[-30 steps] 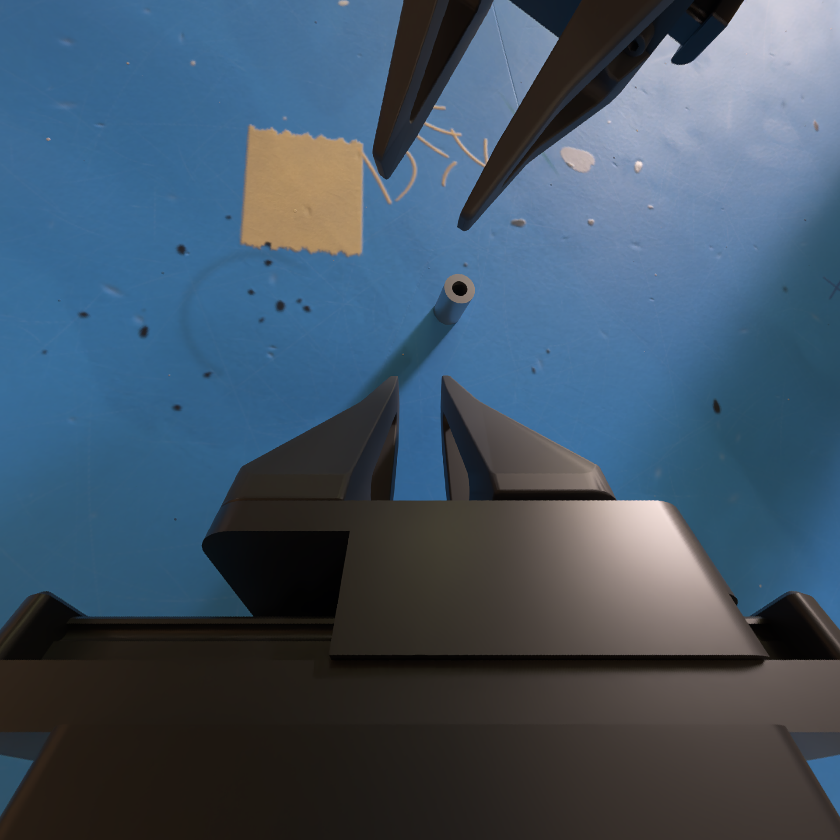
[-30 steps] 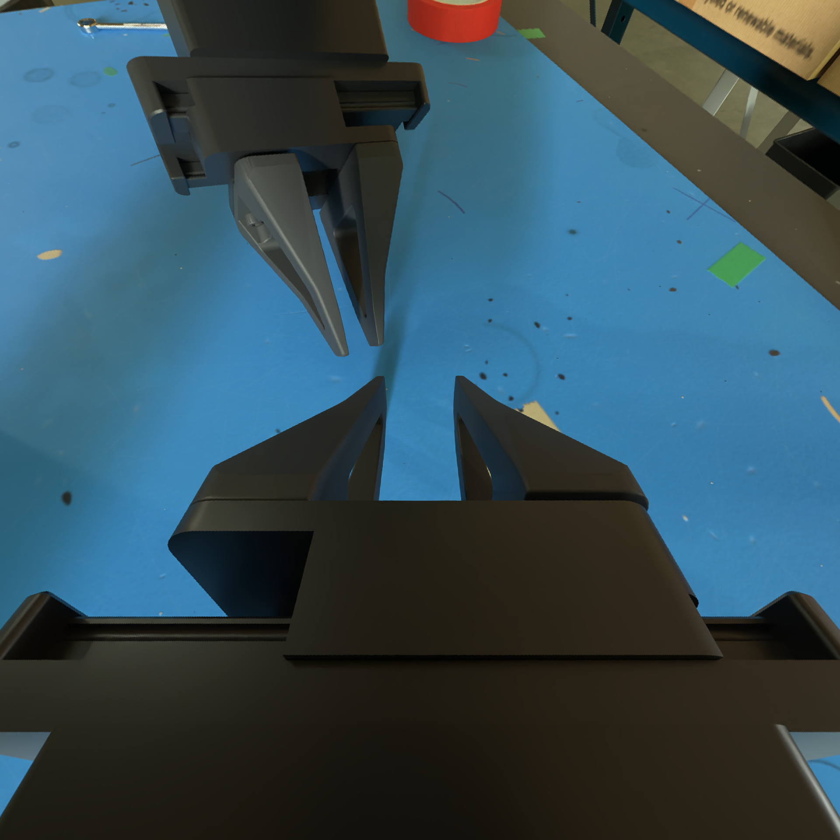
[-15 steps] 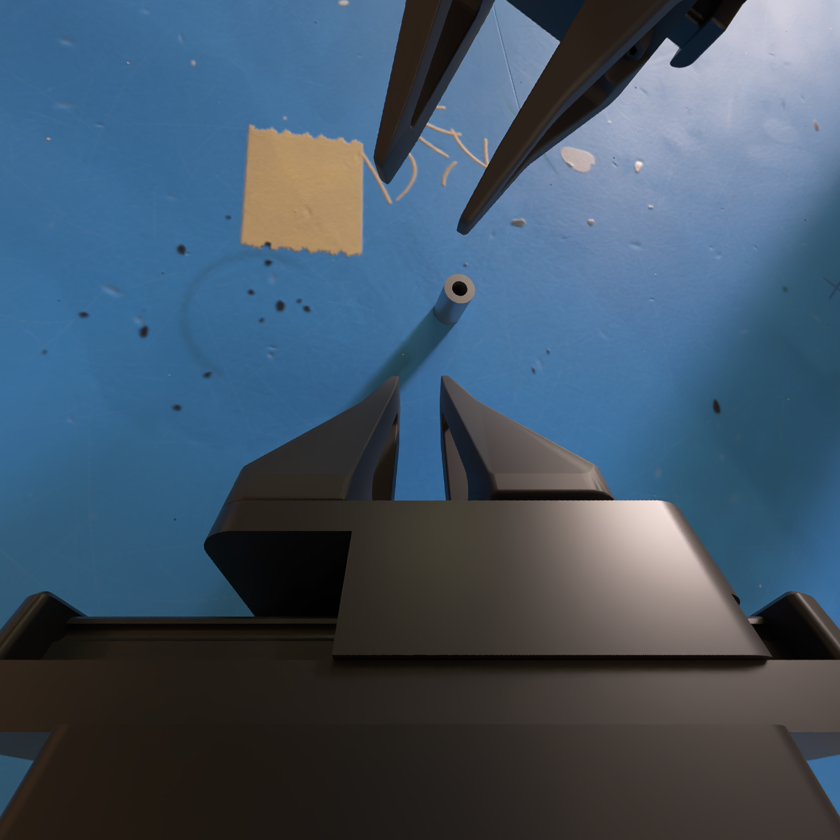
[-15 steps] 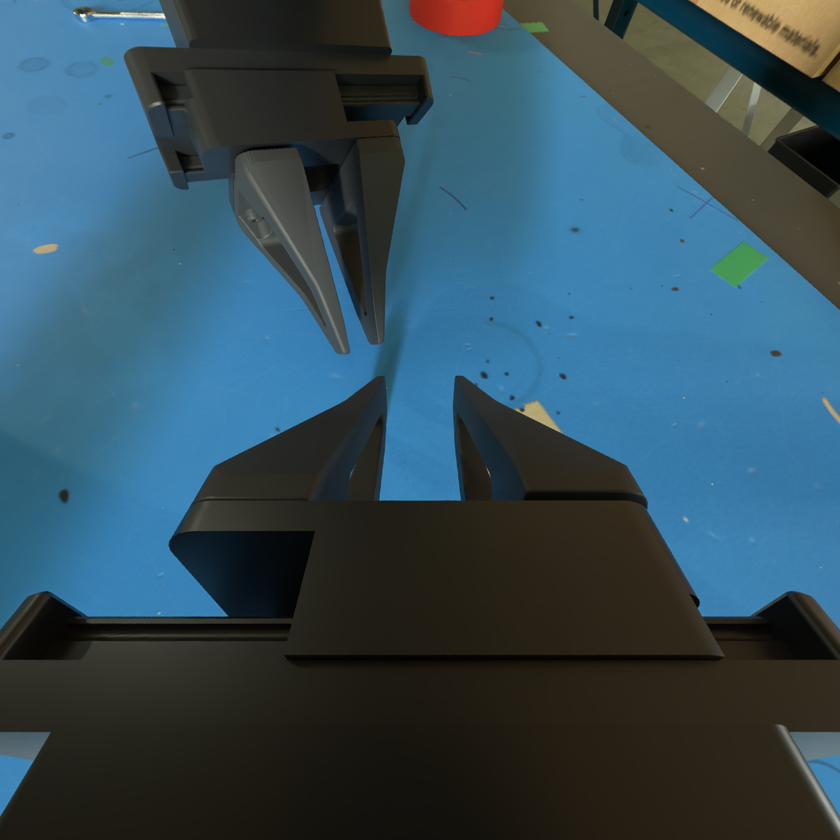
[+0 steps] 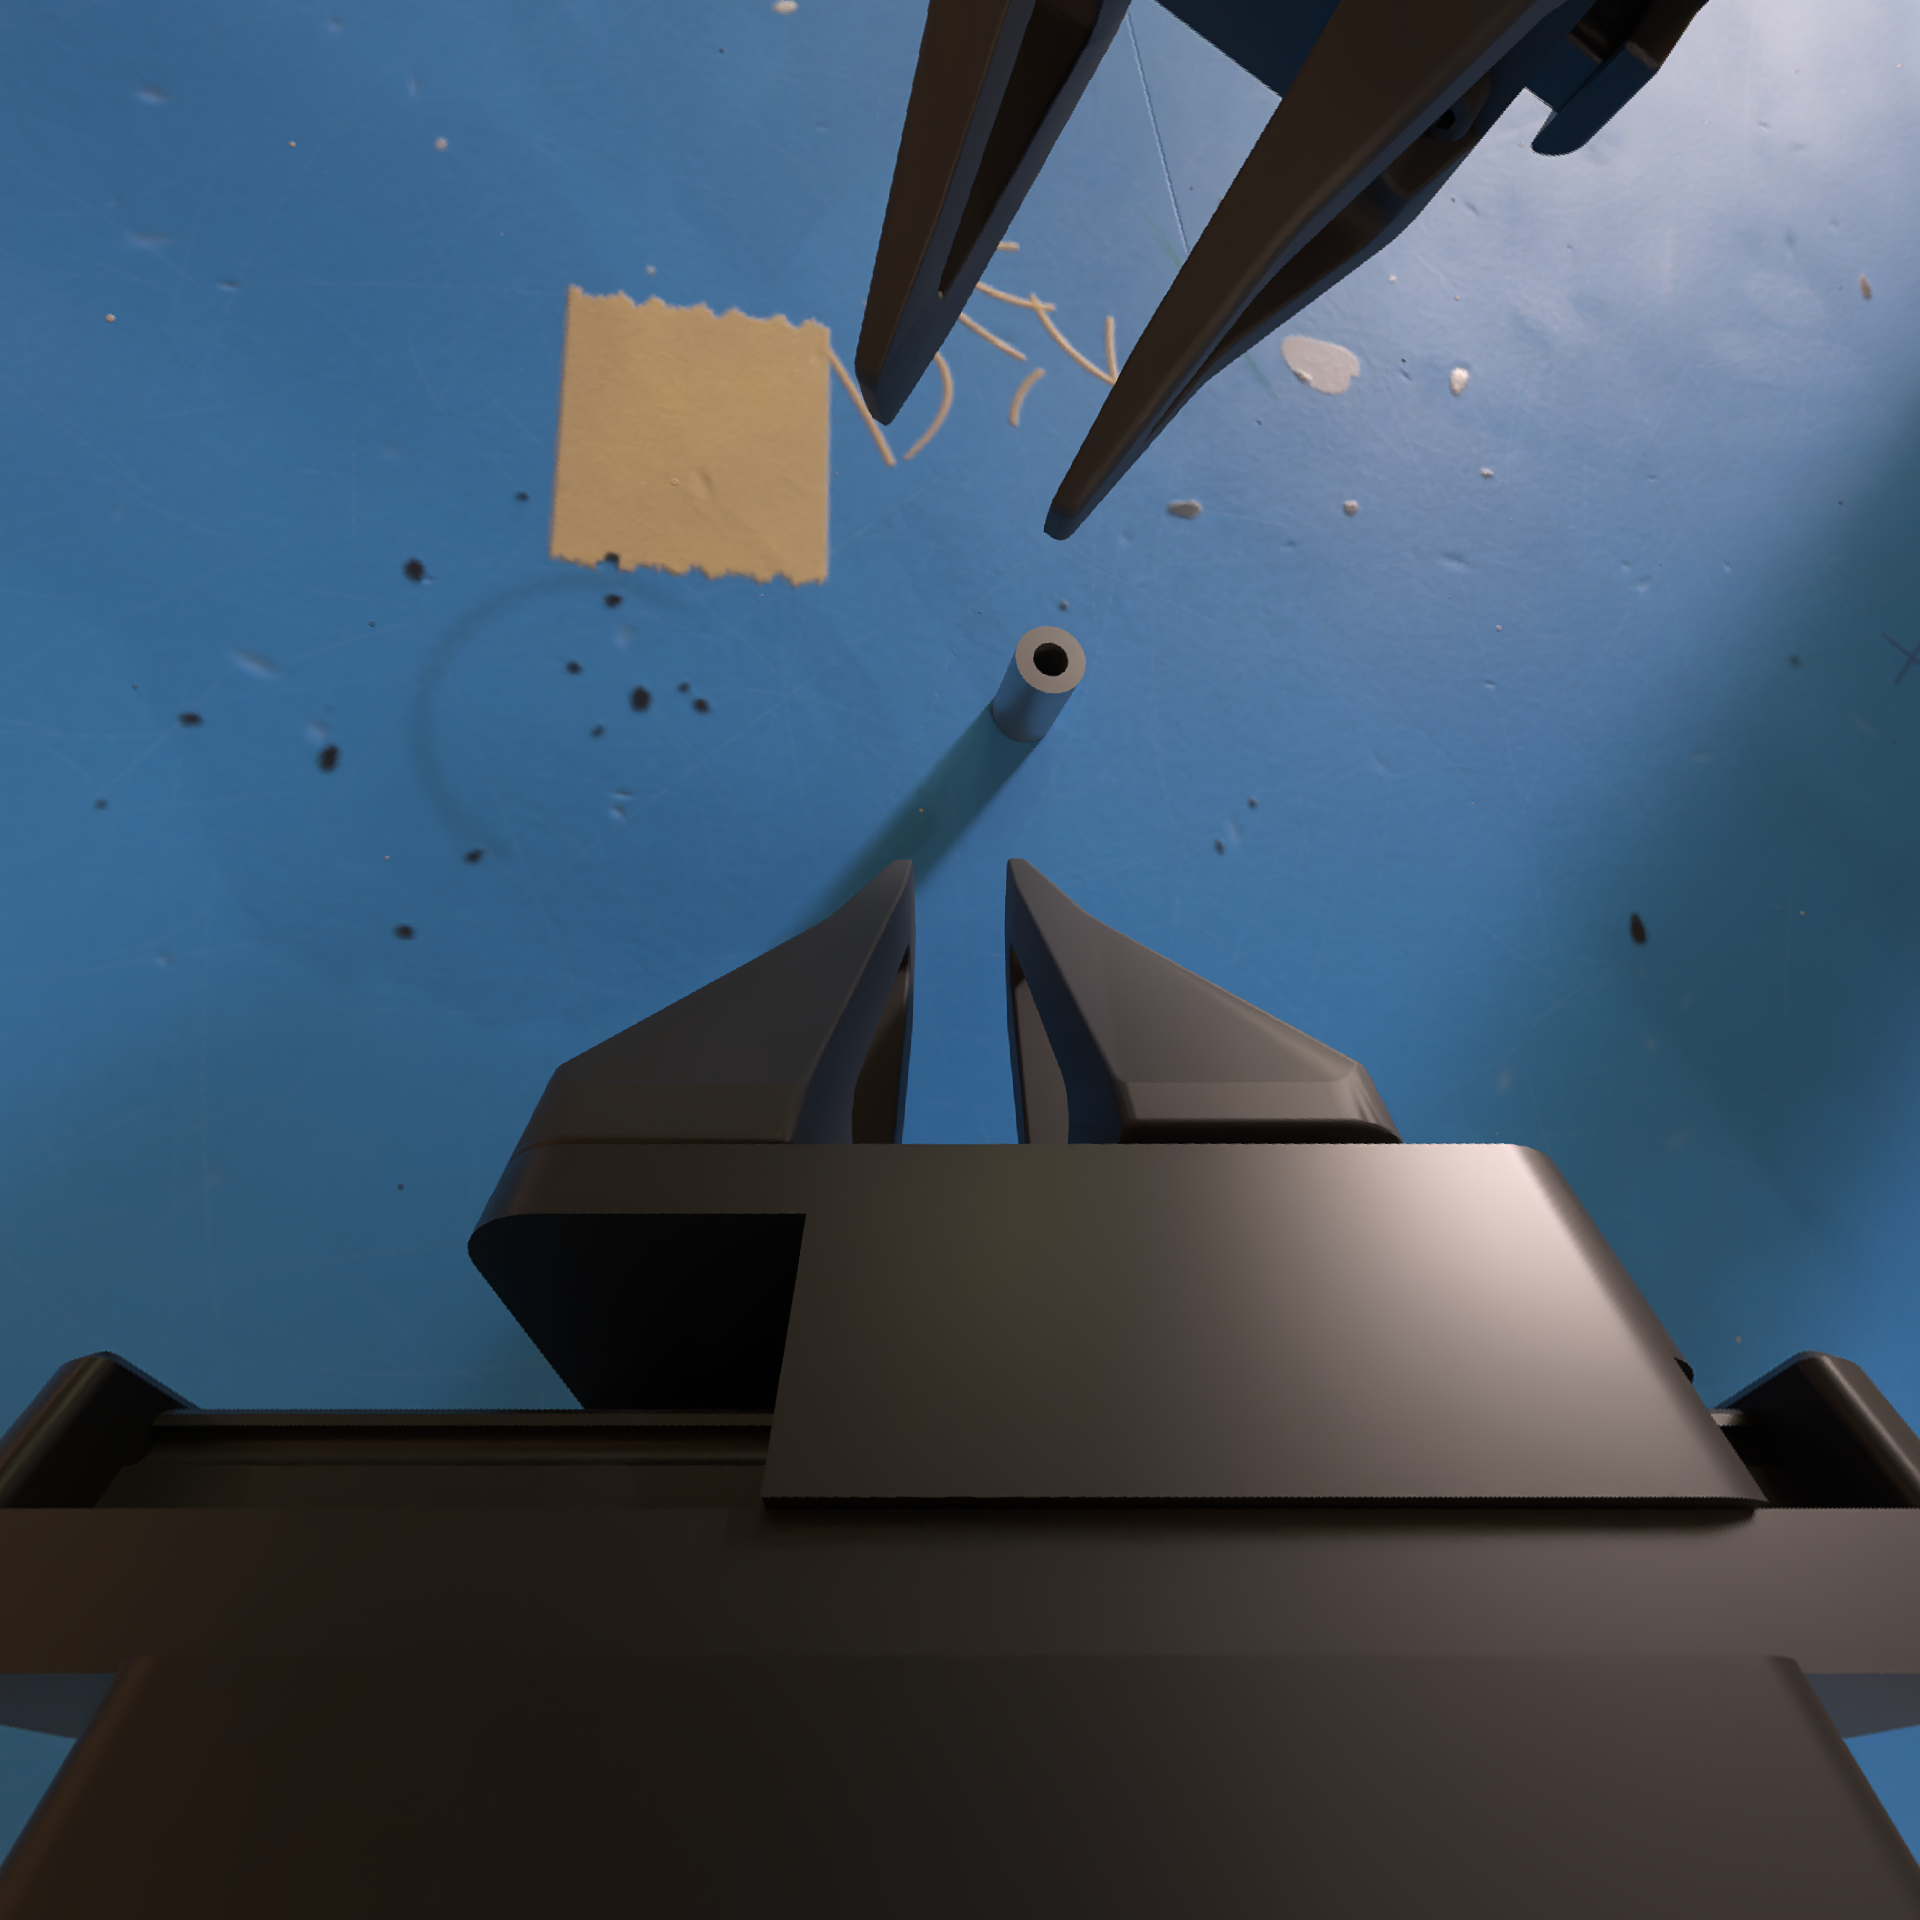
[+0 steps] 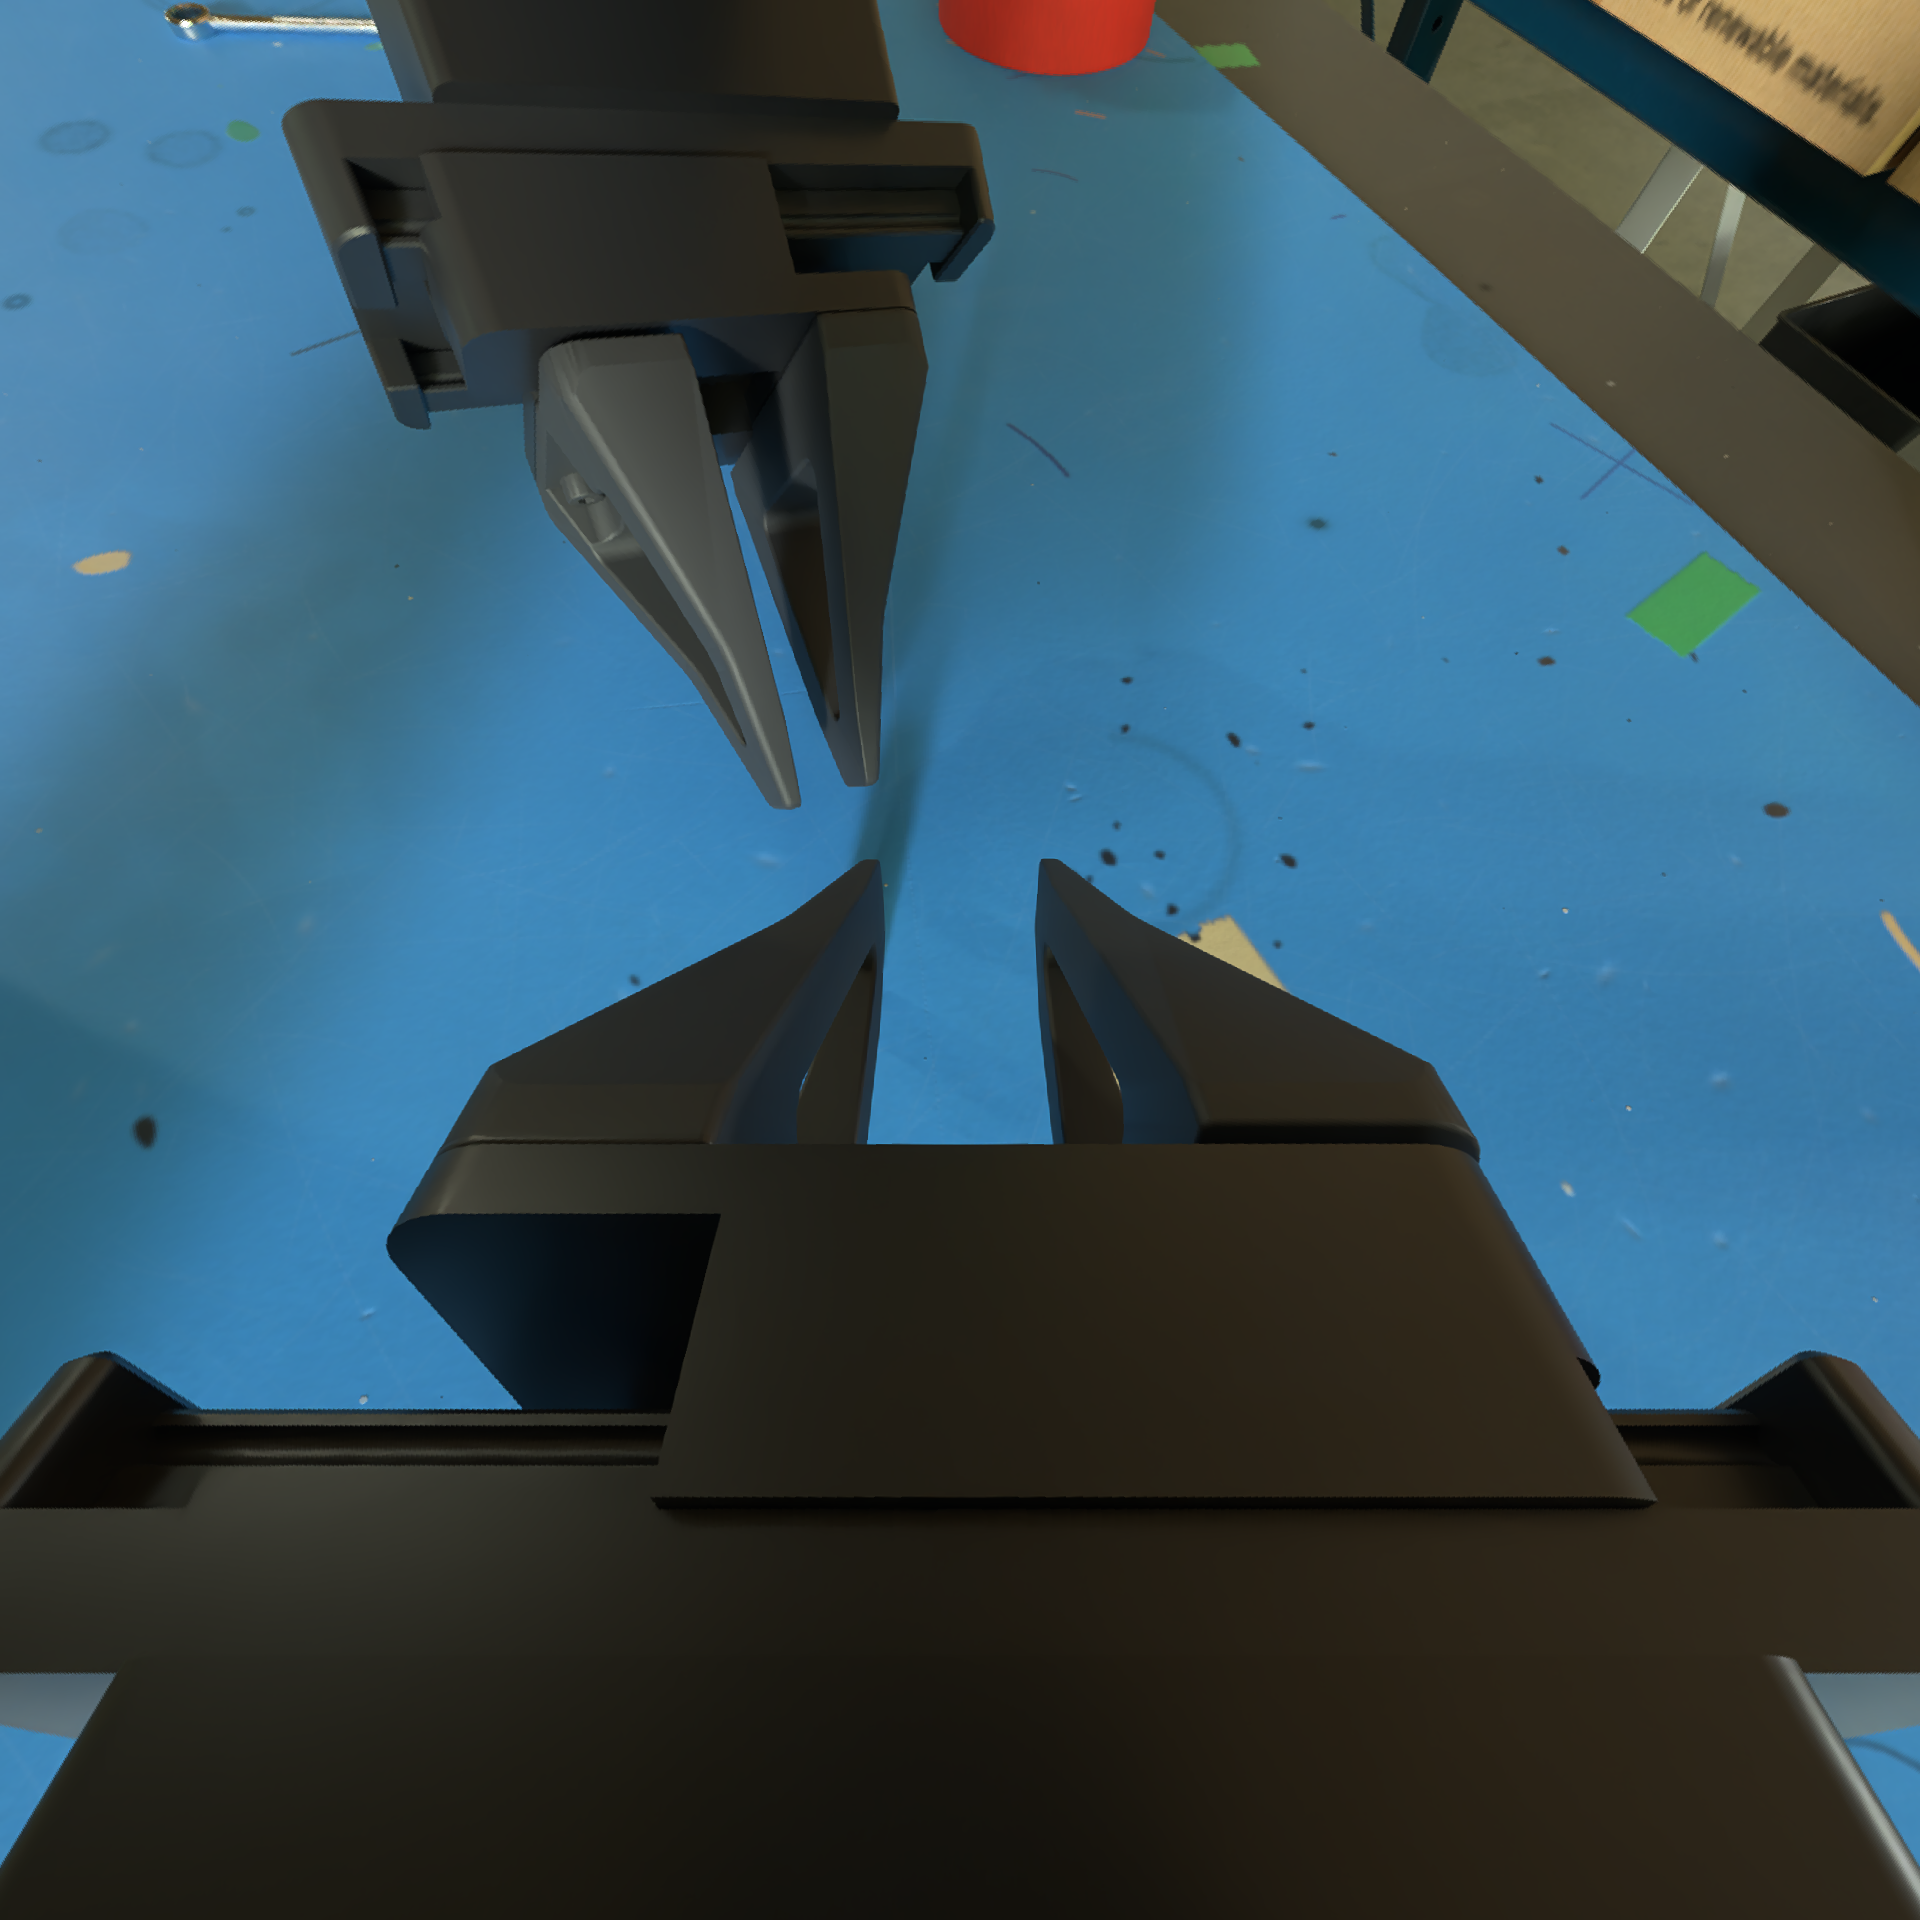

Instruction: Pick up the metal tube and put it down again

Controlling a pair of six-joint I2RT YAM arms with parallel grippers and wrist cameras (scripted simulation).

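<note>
A short grey metal tube (image 5: 1039,686) stands upright on the blue table (image 5: 1455,727), hole facing up and nothing touching it. My left gripper (image 5: 961,864) hovers just short of it, empty, jaws a narrow gap apart. My right gripper (image 5: 969,473) points down beyond the tube, empty, jaws a little wider apart. In the right wrist view my right gripper (image 6: 961,864) faces the left gripper (image 6: 821,790) tip to tip. The tube does not show there.
A tan tape patch (image 5: 691,436) and tan shavings (image 5: 1039,332) lie past the tube. The right wrist view shows a red roll (image 6: 1044,36), a wrench (image 6: 260,19), a green square (image 6: 1691,603) and the table's dark edge rail (image 6: 1558,260).
Very little. The right wrist view has shifted slightly, so the red roll sits nearer the top edge. The tube stays upright in place.
</note>
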